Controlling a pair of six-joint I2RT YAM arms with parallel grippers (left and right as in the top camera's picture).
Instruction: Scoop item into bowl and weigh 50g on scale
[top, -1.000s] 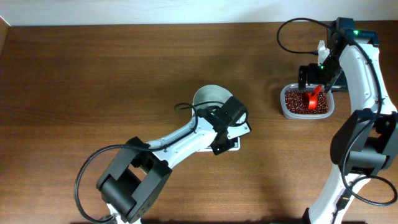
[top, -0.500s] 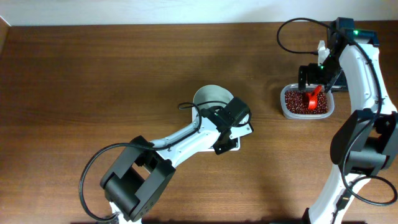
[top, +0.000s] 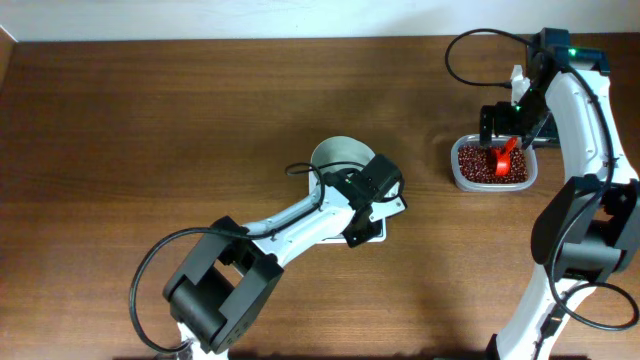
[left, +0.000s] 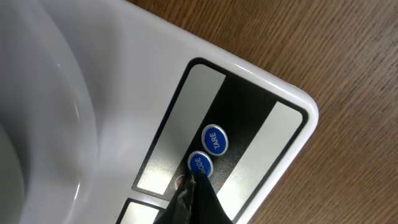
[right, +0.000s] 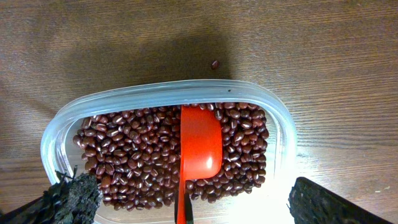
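beans (right: 124, 155) fill the clear tub (right: 155, 93) at the right rear of the table (top: 150, 100). a red scoop (right: 200, 143) lies on top of them, its handle running back toward the wrist camera. one loose bean (right: 215, 64) lies on the wood just beyond the tub. right gripper (right: 189, 194) hangs over the tub, jaws released. its fingers (right: 68, 199) stand wide apart on either side of the handle and are not closed on it.

near the table's middle, the white bowl (top: 335, 155) sits on the scale (left: 267, 93). left gripper (left: 196, 186) is clenched to one dark tip. that tip touches the blue mode button (left: 199, 163), just beside the tare button (left: 214, 139) on the scale's panel.
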